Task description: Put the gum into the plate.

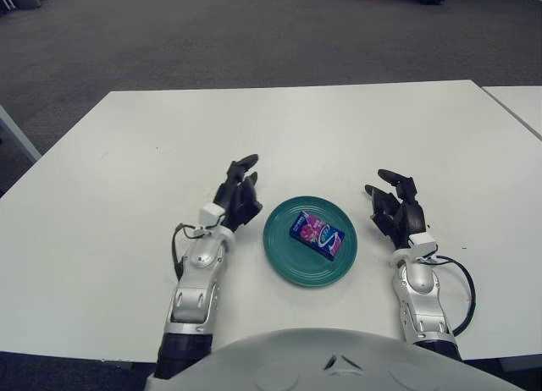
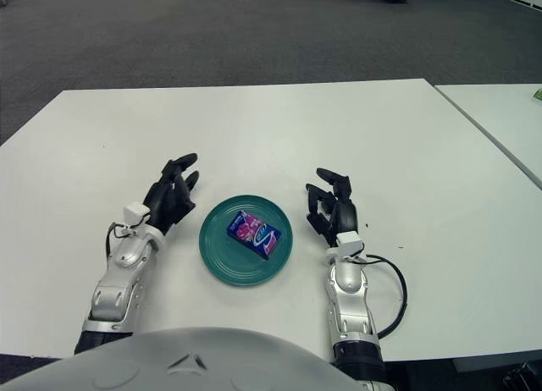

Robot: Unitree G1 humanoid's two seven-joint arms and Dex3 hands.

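The gum pack, blue and pink, is seen lying flat inside the teal plate on the white table. The left hand is placed just left of the plate, fingers loosely spread and holding nothing. The right hand is shown to the plate's right, likewise relaxed and empty.

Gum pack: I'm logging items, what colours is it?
The gum pack is blue with pink and magenta; clearest in the left eye view.
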